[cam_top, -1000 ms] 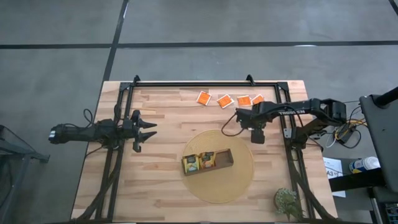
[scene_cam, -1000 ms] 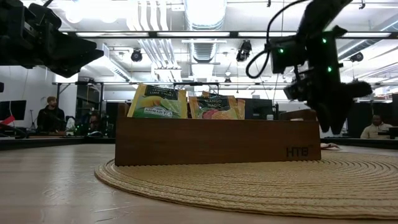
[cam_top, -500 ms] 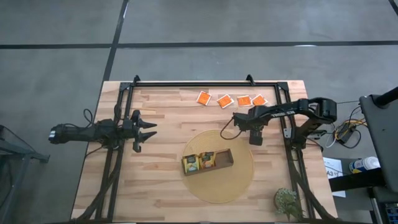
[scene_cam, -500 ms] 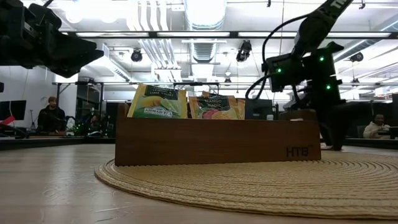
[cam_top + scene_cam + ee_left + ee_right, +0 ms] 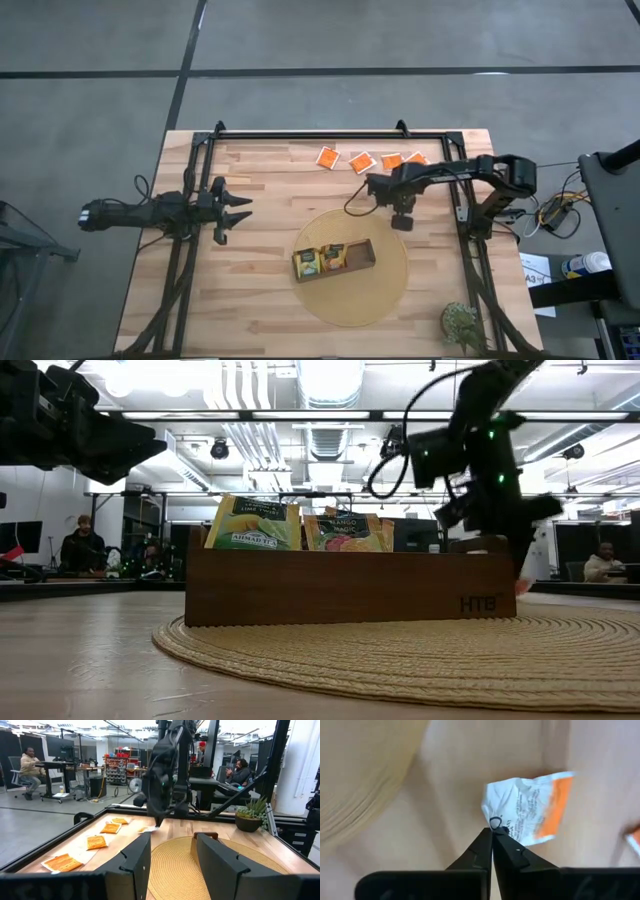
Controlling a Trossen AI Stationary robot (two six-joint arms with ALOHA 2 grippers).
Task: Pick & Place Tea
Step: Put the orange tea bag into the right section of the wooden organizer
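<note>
On the pale wooden table, the right gripper pinches a corner of an orange-and-white tea sachet, apparently lifted just clear of the boards, beside the round woven mat. Four more orange sachets lie in a row near the far edge. The wooden tray holds green and yellow sachets. The left gripper waits open-fingered at the left side. People sit at desks in the workshop behind.

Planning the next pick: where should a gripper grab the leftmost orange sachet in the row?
Probably by a corner, coming from above: the leftmost orange sachet lies flat on the table, turned cornerwise, clear of its neighbour. The right gripper pinches another sachet likewise.
</note>
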